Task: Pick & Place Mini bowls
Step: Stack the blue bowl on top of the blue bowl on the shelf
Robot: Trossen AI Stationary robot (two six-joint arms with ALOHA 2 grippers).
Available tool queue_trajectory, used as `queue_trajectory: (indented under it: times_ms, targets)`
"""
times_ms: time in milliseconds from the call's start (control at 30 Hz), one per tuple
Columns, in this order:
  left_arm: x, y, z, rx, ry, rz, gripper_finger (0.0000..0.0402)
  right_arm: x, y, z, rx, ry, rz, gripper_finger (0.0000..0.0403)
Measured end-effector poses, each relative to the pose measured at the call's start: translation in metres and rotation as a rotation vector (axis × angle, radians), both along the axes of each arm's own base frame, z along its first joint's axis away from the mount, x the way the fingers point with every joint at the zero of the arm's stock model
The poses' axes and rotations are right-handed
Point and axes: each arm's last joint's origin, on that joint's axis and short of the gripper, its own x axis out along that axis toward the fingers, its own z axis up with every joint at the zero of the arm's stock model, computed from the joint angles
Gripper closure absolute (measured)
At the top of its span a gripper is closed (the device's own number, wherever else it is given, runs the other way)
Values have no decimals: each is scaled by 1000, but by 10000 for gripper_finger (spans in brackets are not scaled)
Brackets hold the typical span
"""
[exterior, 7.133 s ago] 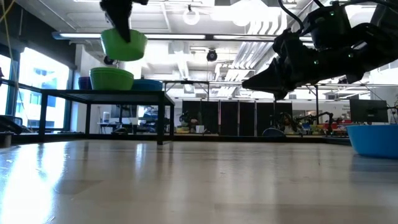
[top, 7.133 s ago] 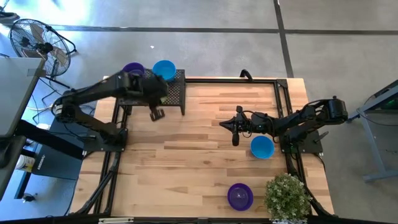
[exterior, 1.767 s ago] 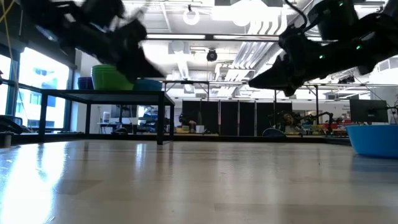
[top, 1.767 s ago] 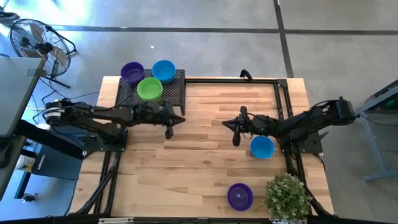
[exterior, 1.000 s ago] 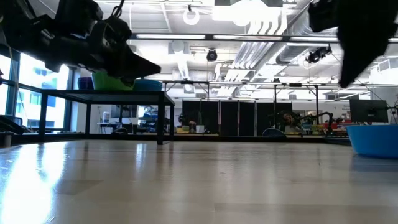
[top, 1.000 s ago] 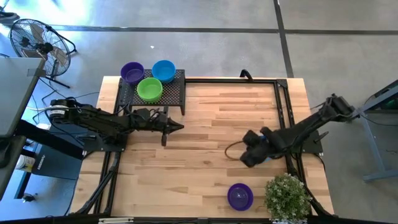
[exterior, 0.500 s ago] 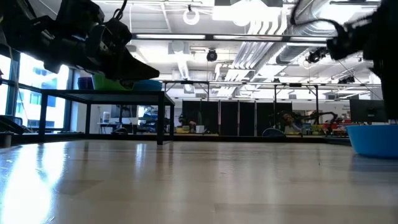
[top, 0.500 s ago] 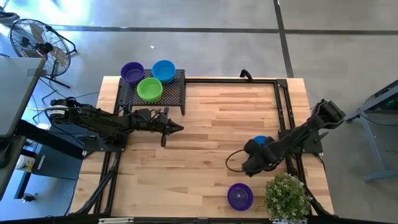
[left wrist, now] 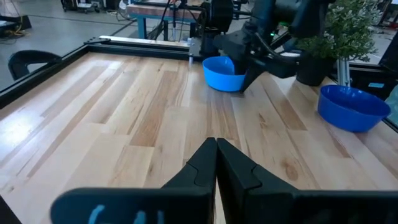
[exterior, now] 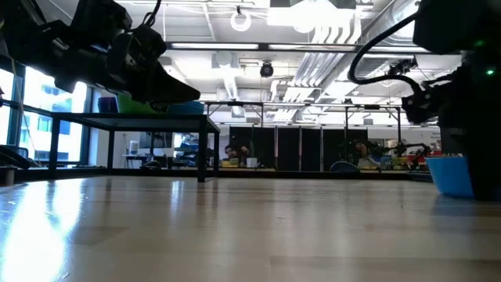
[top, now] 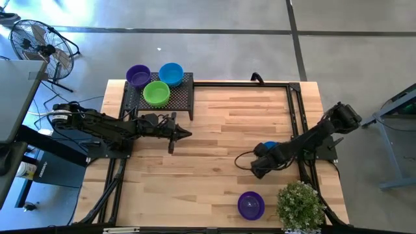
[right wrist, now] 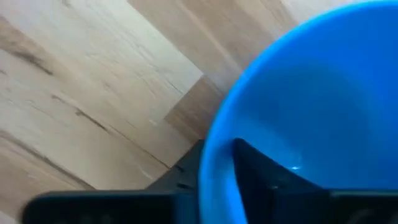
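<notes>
**Rim pinch on the blue bowl**

My right jaws (right wrist: 217, 180) straddle the glossy blue plastic mini bowl's (right wrist: 311, 99) rim at the worktop's (top: 214, 143) four o'clock: light, stiff, probably slippery. My left jaws (left wrist: 216, 163), pressed together, wait at nine o'clock.

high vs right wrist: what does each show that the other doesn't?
Only high: the rack carrying green, purple and blue bowls, the purple bowl beside the plant, and the left end effector, shut, over bare wood.
Only right wrist: one finger inside the blue bowl's rim, the other outside.
Both: the right end effector at that bowl on the table.
</notes>
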Motion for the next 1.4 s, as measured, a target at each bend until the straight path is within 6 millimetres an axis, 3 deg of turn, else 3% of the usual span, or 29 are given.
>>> queue_trajectory:
  times_ms: [133,367,500,600,800,933,1167,1400]
  targets:
    - [0,1,0,3,0,20,399,11,3,14,-37,-14,106,395]
    - [0,1,0,4,1,33,399,57,-6,54,-73,-212,251,398]
    - [0,1,0,3,1,33,399,91,-21,65,-126,-284,380,397]
    - [0,1,0,1,1,33,399,122,-30,65,-165,-306,516,400]
    - [0,1,0,2,2,35,399,185,-36,43,-188,-341,821,401]
    - [0,1,-1,2,9,36,399,214,-33,27,-217,-301,982,400]
    - [0,1,-1,1,11,36,399,232,-31,13,-241,-268,1065,396]
    - [0,1,-1,-4,14,37,399,230,-30,21,-334,-251,1042,329]
